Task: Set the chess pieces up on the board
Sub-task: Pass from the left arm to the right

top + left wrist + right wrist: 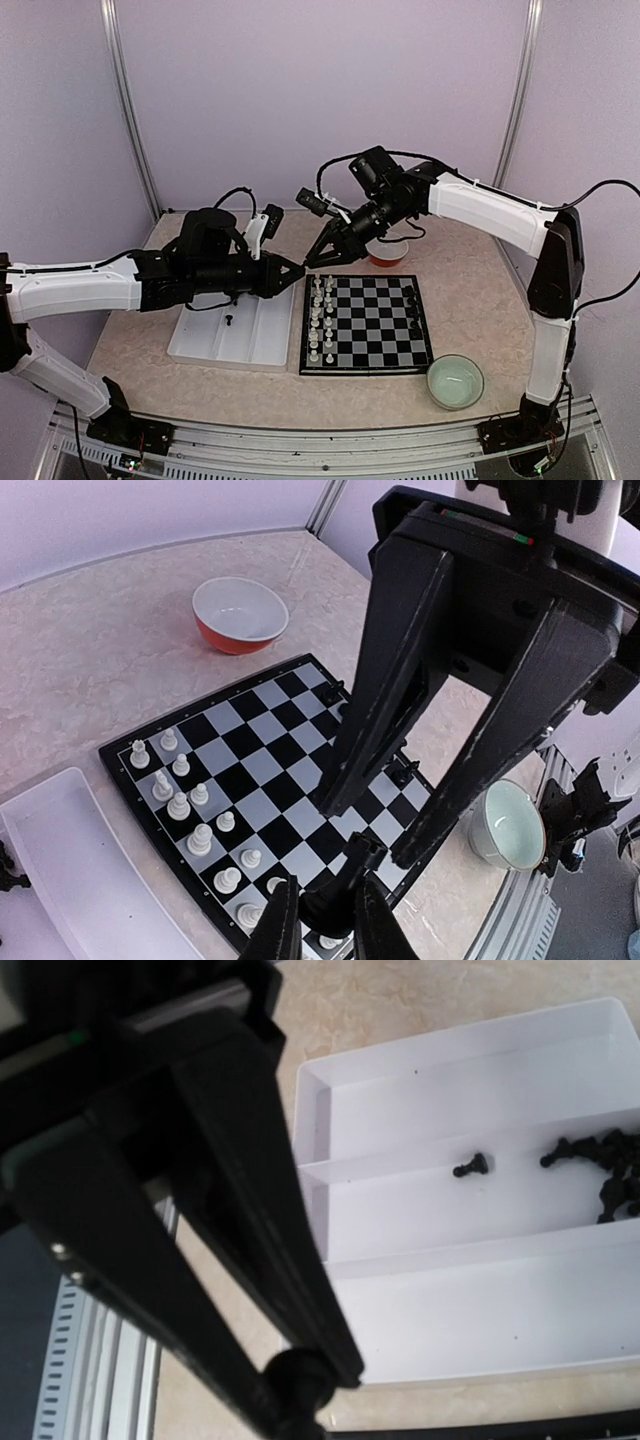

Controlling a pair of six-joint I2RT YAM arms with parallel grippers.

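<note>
My left gripper is shut on the base of a black chess piece and holds it above the left edge of the checkered board. My right gripper meets it tip to tip. Its fingers stand apart on either side of the piece's head. White pieces fill the board's left columns. A few black pieces stand on its right edge. More black pieces lie in the white tray.
A red bowl sits behind the board, under the right arm. A pale green bowl stands at the board's near-right corner. The tray lies against the board's left side.
</note>
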